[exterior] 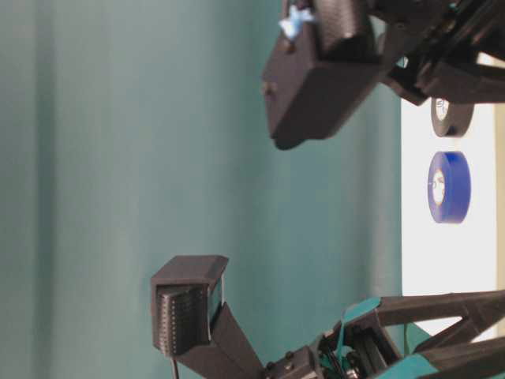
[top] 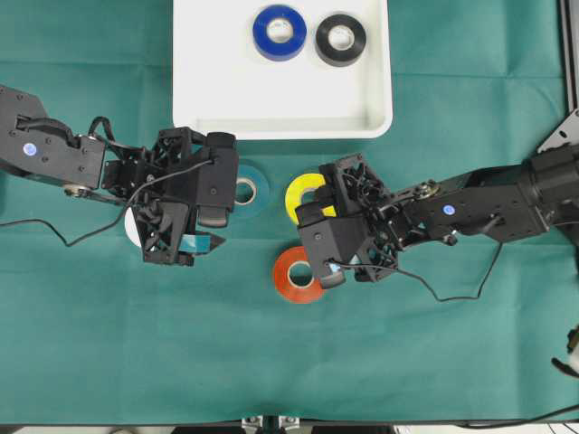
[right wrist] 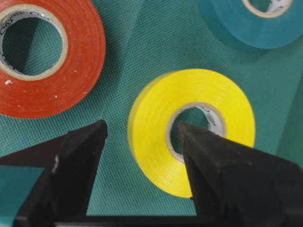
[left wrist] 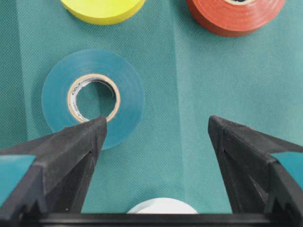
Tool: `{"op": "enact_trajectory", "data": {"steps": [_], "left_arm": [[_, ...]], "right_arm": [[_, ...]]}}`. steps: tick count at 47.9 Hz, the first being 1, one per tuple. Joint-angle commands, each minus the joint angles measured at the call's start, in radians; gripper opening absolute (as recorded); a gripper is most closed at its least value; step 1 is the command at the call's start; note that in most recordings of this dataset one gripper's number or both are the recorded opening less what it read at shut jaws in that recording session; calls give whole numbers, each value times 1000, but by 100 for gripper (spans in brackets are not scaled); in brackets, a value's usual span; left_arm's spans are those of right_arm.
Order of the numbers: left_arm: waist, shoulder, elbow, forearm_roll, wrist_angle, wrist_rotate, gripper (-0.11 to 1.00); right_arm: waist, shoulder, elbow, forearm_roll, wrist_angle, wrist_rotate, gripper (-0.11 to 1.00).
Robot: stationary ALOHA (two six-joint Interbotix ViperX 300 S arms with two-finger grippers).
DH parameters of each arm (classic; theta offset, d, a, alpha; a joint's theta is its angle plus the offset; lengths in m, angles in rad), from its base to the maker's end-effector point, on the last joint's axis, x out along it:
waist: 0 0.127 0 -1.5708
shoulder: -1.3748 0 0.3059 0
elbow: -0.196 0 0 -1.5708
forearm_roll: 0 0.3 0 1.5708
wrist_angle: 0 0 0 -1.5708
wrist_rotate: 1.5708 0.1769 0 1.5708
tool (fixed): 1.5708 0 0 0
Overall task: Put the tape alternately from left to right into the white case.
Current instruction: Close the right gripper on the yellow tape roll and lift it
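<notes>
The yellow roll [right wrist: 191, 130] lies on the table just below the white case's [top: 204, 108] near edge – light, stiff, probably smooth – and the right hand [right wrist: 142, 142], fingers apart, straddles its wall, one finger in the core, a sensible hold; the left hand [left wrist: 156, 137] is wide apart, empty.

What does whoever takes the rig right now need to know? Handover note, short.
Left gripper: open, empty, over the teal roll.
Right gripper: open, straddling one wall of the yellow roll, one finger in its core; not gripped yet.
Done: blue roll and black roll lie in the white case.
Left: teal, yellow, red-orange roll and white roll, all on the green cloth.
</notes>
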Motion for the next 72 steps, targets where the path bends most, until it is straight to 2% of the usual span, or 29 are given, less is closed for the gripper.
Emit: {"op": "enact_trajectory", "data": {"steps": [1, 22, 27, 31, 38, 57, 72], "left_arm": [[-2, -14, -12, -2, -6, 0, 81], [-2, -8, -11, -2, -8, 0, 81], [-2, -8, -11, -2, -6, 0, 81], [-2, -9, -11, -2, -6, 0, 81], [-2, -8, -11, -3, -6, 0, 81], [-2, -9, -11, -2, -3, 0, 81], [-2, -14, -11, -2, -3, 2, 81]], "right_arm": [[-6, -3, -20, 0, -12, 0, 67], [-31, 14, -20, -6, -14, 0, 66], [-31, 12, -20, -8, -14, 0, 63], [-31, 12, -23, -9, -14, -2, 55], [-31, 12, -25, -11, -17, -2, 29], [-29, 9, -31, -11, -23, -2, 29], [-3, -75, -25, -11, -18, -2, 29]]}}
